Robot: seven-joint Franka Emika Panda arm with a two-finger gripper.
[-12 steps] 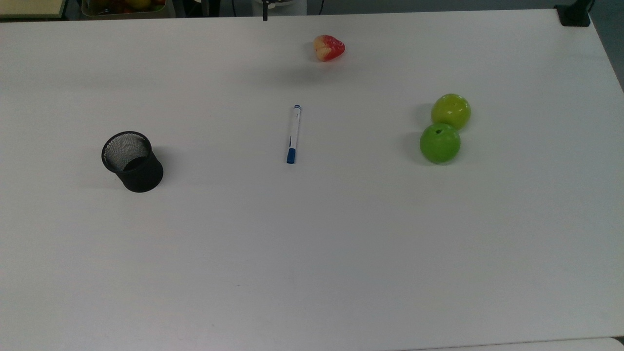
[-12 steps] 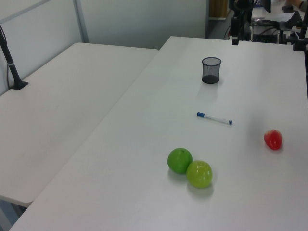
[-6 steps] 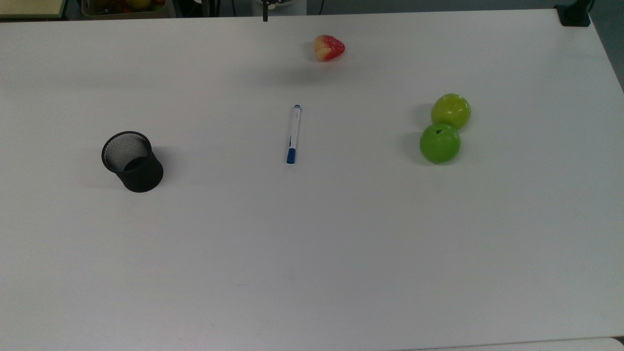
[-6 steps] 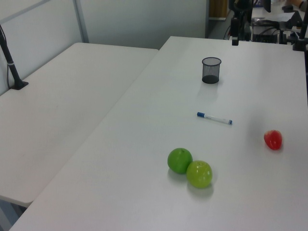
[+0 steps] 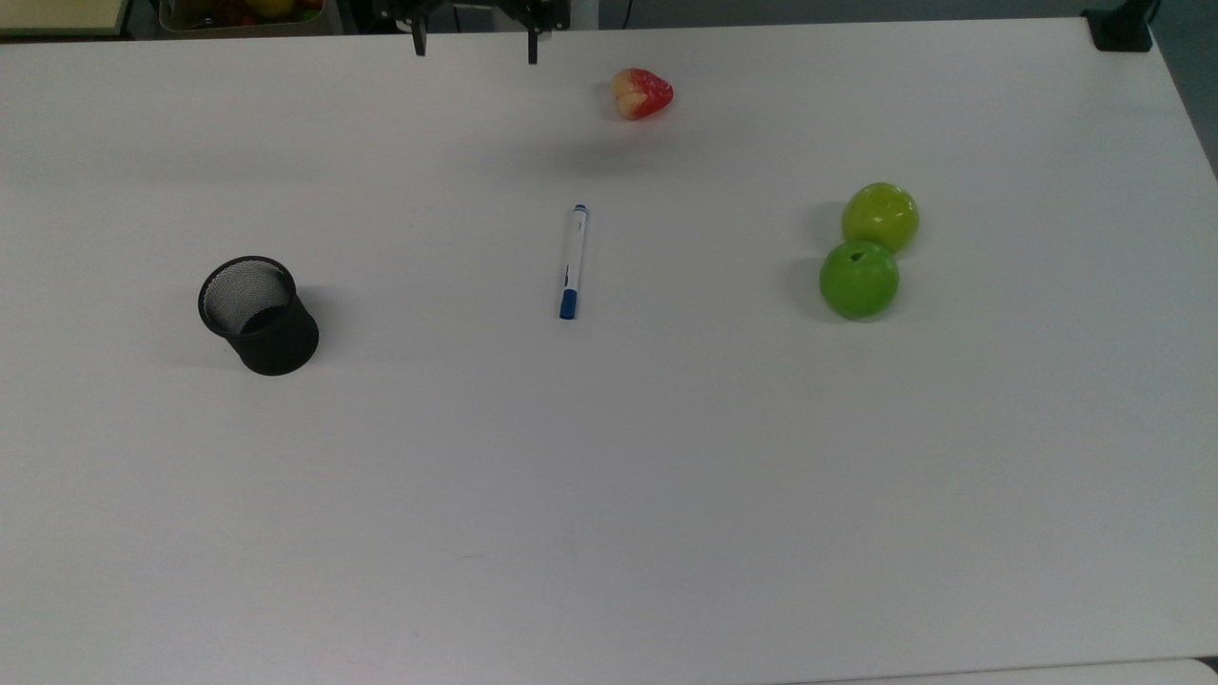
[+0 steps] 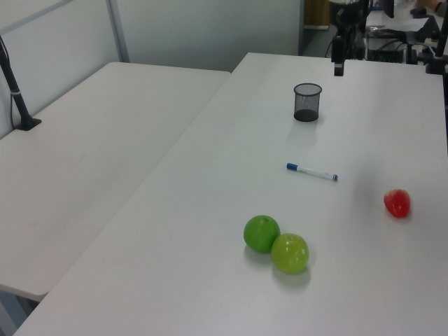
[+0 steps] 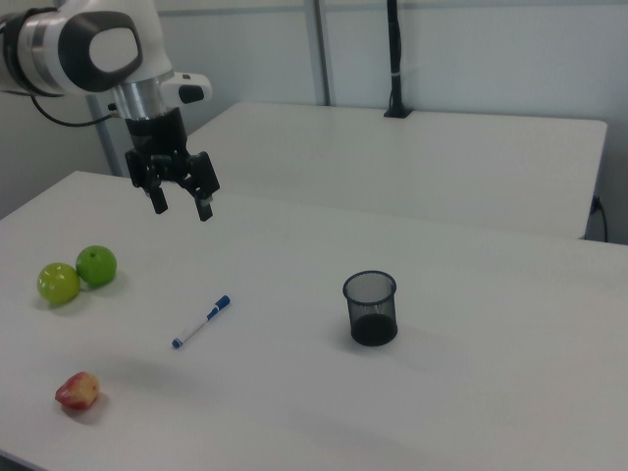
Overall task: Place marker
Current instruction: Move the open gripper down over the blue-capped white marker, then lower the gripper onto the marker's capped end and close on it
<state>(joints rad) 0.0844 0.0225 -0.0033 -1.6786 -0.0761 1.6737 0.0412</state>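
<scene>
The marker (image 5: pixel 572 262) is a slim white pen with a blue cap, lying flat mid-table; it also shows in the left view (image 6: pixel 311 171) and the right view (image 7: pixel 201 321). My gripper (image 5: pixel 476 46) hangs above the table's far edge in the top view, well beyond the marker. Its fingers are spread apart with nothing between them, as the right view shows (image 7: pixel 182 206). In the left view the gripper (image 6: pixel 338 68) hovers behind the black mesh cup (image 6: pixel 307 102). That cup (image 5: pixel 257 314) stands upright at the top view's left, also seen in the right view (image 7: pixel 371 307).
Two green apples (image 5: pixel 880 217) (image 5: pixel 859 278) touch each other at the top view's right. A red-and-yellow fruit (image 5: pixel 641 93) lies near the far edge, right of the gripper. A second white table (image 6: pixel 84 161) adjoins at the left view's left.
The gripper has come down and forward: both fingertips now reach into the top view, where only one tip showed before. The marker, cup and fruit have not moved.
</scene>
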